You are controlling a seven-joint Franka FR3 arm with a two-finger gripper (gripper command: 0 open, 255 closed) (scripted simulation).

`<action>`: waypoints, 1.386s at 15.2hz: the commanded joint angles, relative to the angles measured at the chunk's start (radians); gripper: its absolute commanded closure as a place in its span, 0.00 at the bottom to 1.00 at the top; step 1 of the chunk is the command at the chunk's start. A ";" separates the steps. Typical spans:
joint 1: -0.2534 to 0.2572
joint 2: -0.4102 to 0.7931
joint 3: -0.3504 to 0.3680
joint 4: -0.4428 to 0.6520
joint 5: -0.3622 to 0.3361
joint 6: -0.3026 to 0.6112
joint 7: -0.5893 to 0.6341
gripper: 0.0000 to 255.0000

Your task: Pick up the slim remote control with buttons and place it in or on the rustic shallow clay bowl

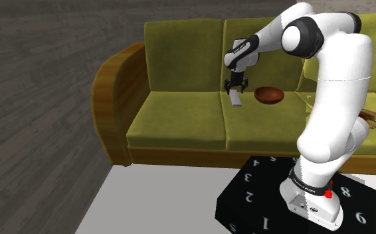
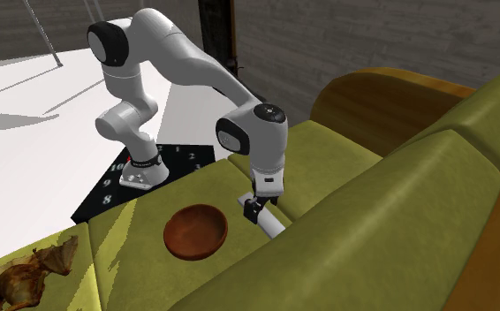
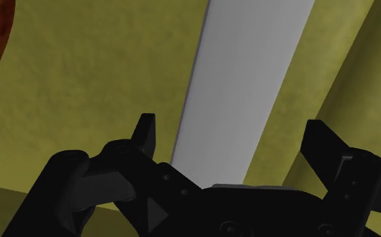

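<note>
Right now: the white arm (image 1: 333,100) reaches from its black, number-printed stand (image 1: 260,199) over an olive-green sofa (image 1: 180,119), with the hand pointing down at the seat.
Gripper: the gripper (image 3: 233,138) stands wide open and holds nothing.
Fingers: in the wrist view the two black fingers (image 3: 147,131) stand on either side of the remote (image 3: 243,87) – a strip of green cushion shows between each finger and the remote's long edges, so neither clasps it.
Height: low. In the shoulder view the fingertips sit just above the remote's far end; whether they touch it or the cushion cannot be told.
Remote's look: a long, slim, flat slab drawn plain pale grey, with straight edges and a slightly darker side face.
Remote's place: lying flat on the seat cushion, close to the foot of the backrest and beside a seam between cushions.
Bowl: the bowl (image 2: 195,231) is shallow, round and reddish-brown, and sits upright on the same seat – near the remote but not touching it.
Other: a brown, crumpled leaf-like thing (image 2: 27,274) lies on the seat, well apart from the remote, on the bowl's far side.
</note>
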 commanded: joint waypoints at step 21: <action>-0.004 0.032 0.003 -0.021 0.009 0.053 -0.005 1.00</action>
